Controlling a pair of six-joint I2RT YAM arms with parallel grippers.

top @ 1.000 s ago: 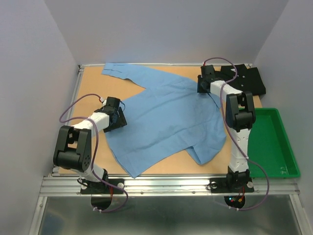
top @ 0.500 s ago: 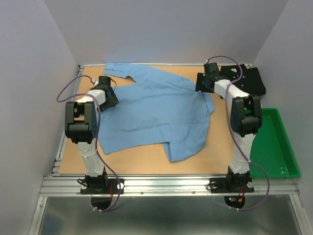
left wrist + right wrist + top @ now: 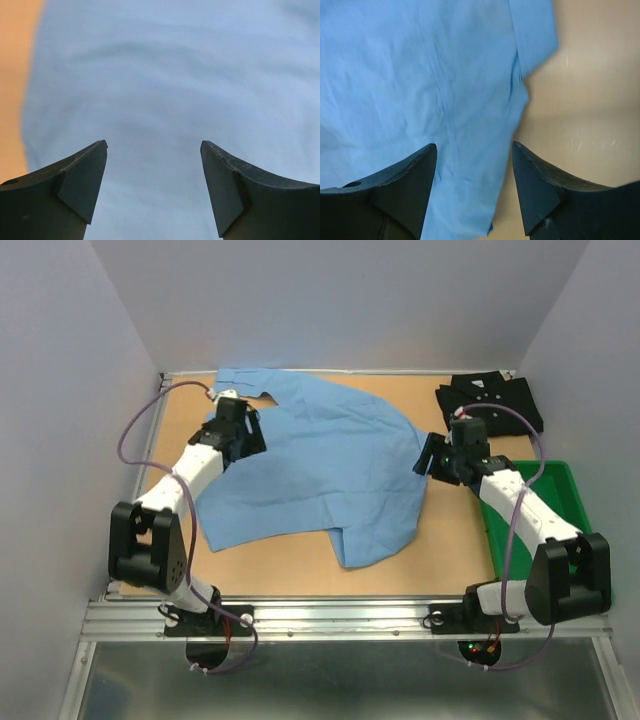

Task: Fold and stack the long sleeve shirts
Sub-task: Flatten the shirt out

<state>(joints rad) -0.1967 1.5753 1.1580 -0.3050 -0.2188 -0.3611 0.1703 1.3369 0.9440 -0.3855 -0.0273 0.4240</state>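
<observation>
The tan table (image 3: 450, 540) carries a light blue shirt (image 3: 320, 470) spread loosely across its middle and far left, one sleeve reaching the far edge and a fold of cloth doubled near the front. A folded black shirt (image 3: 495, 400) lies in the far right corner. A green tray (image 3: 585, 560) sits along the right edge.

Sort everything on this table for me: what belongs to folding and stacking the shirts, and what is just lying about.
Belongs to the job:
- light blue shirt, spread out in the middle
- black shirt, lying compact at the far right corner

Just lying about:
- green tray, at the right edge
</observation>
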